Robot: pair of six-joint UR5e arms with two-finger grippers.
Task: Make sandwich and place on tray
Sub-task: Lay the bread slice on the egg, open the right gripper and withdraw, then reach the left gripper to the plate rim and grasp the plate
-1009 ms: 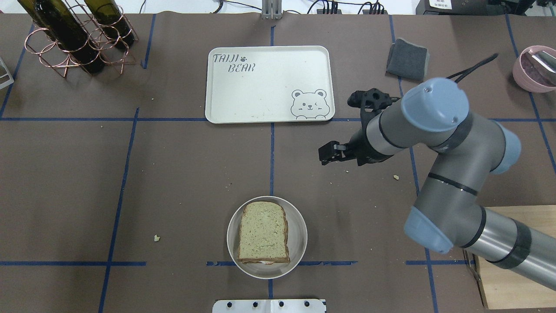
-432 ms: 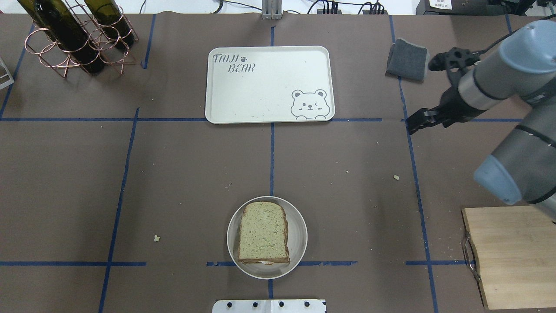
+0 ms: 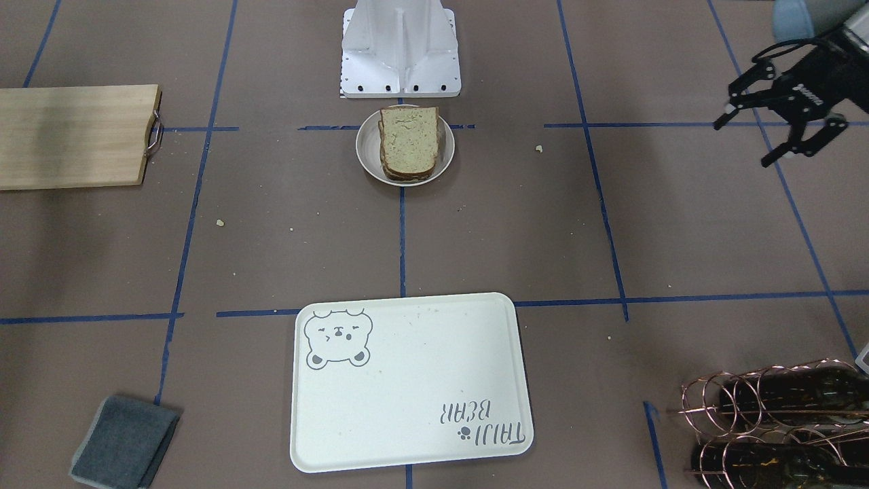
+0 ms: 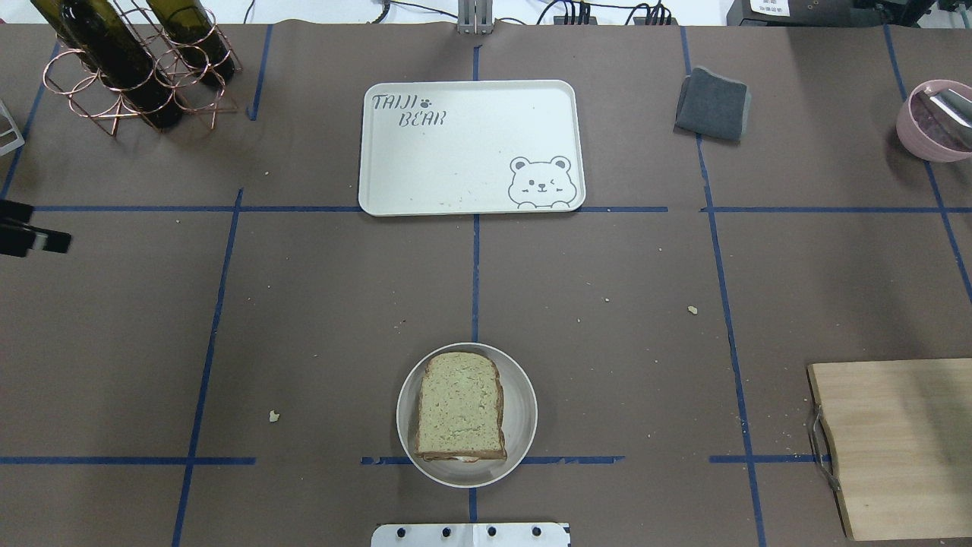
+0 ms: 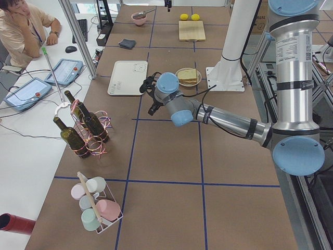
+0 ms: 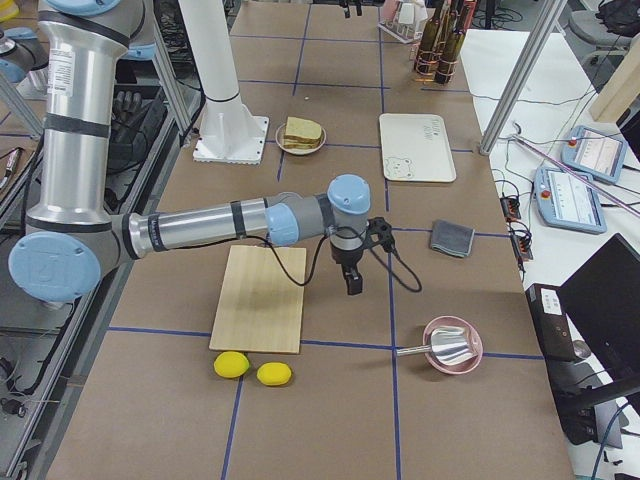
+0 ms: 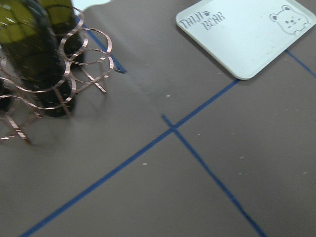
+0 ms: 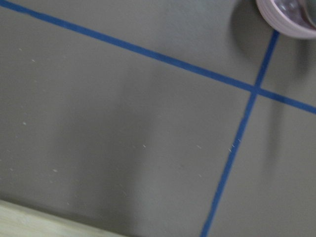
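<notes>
The sandwich (image 4: 461,406), with a greenish-tan bread slice with a brown crust on top, lies on a round beige plate (image 4: 524,416) at the near middle of the table; it also shows in the front view (image 3: 408,141). The cream tray (image 4: 471,148) with the bear drawing lies beyond it, with nothing on it, and shows in the left wrist view (image 7: 247,34). My left gripper (image 3: 741,145) is open and empty, far to the left of the plate, just inside the overhead view's left edge (image 4: 47,226). My right gripper (image 6: 353,282) hangs by the cutting board; it is open.
A copper rack of wine bottles (image 4: 137,68) stands at the far left. A grey cloth (image 4: 712,102) and a pink bowl (image 4: 934,121) are at the far right. The wooden cutting board (image 4: 896,448) lies at the near right, two lemons (image 6: 232,364) to the right of it.
My right arm has swung from the table's middle to the right and out of the overhead view. My left gripper's fingers have come in at the left edge.
</notes>
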